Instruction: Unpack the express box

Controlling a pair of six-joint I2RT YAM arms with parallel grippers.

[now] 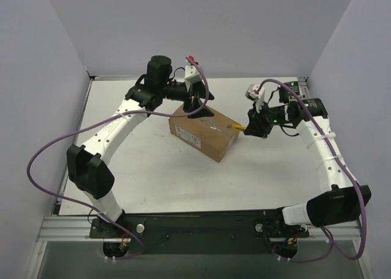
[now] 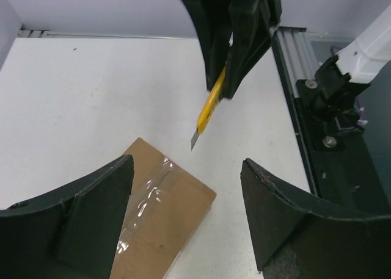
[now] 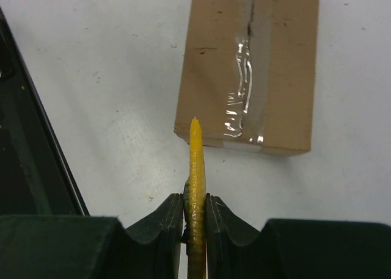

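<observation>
While left fingers hang open above box, worktop centre, right fingers clamp knife: unbraced box may skid when cut starts.

The right gripper has its jaws pinched on a thin yellow knife standing edge-on. Its tip points at the near end of the express box and is still clear of it. Clear tape runs along the box's closed centre seam. The box lies on the white table.
</observation>
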